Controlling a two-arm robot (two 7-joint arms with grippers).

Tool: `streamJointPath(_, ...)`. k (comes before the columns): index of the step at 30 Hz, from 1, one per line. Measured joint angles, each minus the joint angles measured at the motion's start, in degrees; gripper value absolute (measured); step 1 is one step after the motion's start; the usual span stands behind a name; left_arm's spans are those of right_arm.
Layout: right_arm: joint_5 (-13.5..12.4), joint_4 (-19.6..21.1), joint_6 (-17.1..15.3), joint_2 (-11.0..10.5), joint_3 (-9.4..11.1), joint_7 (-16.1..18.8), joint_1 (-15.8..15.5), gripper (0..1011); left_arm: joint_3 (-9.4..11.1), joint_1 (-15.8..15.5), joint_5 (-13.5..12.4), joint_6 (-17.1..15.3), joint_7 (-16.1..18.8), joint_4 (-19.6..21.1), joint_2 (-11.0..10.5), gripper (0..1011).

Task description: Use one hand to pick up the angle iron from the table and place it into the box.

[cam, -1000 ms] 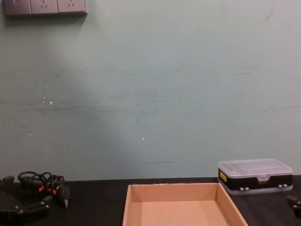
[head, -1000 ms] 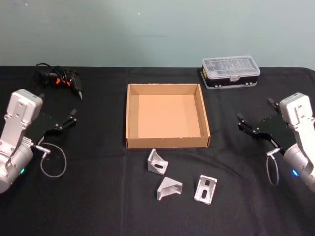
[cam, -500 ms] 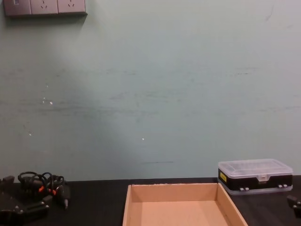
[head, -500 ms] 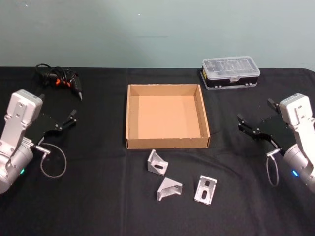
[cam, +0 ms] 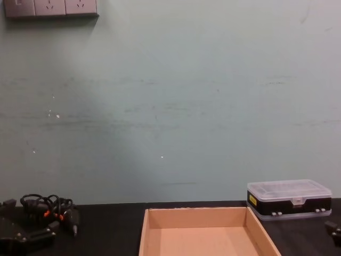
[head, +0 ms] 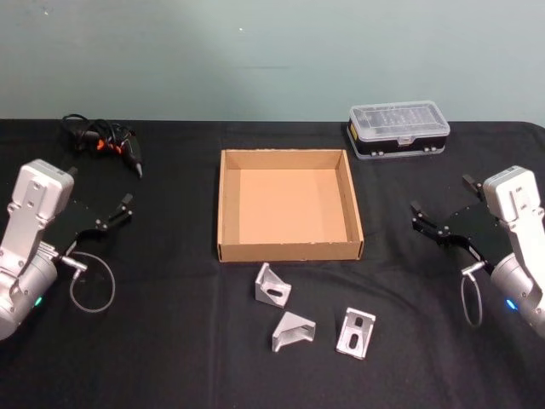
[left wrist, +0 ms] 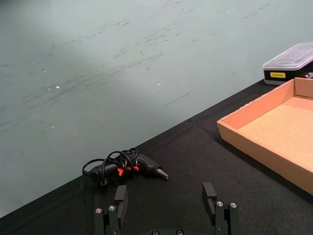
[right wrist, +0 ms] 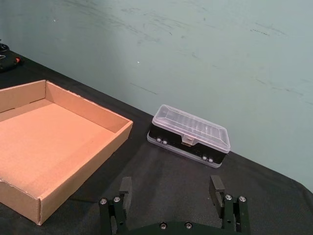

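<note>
right gripper [head: 443, 203] wide open, empty, right of box [head: 289, 250] | left gripper [head: 115, 213] same, far left | angle iron [head: 272, 284] on table [head: 170, 358] just before box, two others near | likely rigid, slick metal: pinch one flat flange

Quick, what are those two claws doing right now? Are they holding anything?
Left gripper: open, holding nothing.
Right gripper: open, holding nothing.
</note>
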State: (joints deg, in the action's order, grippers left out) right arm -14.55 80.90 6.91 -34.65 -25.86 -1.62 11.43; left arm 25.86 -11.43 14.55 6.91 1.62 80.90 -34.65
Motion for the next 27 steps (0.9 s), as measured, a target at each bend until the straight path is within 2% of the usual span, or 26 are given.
streamJointPath(10,-0.05,0.00,-0.02,0.08,0.13,0.06,-0.03,1002,0.00,0.00,0.00,0.00,0.00,0.00,0.00,1000)
streamJointPath(17,-0.87,1.31,-0.88,0.13,1.32,2.44,-0.57,1002,0.00,0.00,0.00,0.00,0.00,0.00,0.00,1000)
streamJointPath(20,-2.47,2.62,-2.52,-0.35,2.08,4.59,-1.04,1002,0.00,0.00,0.00,0.00,0.00,0.00,0.00,1000)
streamJointPath(23,-5.15,4.42,-4.83,-1.05,3.17,7.28,-1.81,1002,0.00,0.00,0.00,0.00,0.00,0.00,0.00,1000)
streamJointPath(26,-8.84,7.50,-8.54,-2.70,4.59,11.41,-2.82,1002,0.00,0.00,0.00,0.00,0.00,0.00,0.00,1000)
streamJointPath(27,-8.84,7.50,-8.54,-2.70,4.59,11.41,-2.82,1002,0.00,0.00,0.00,0.00,0.00,0.00,0.00,1000)
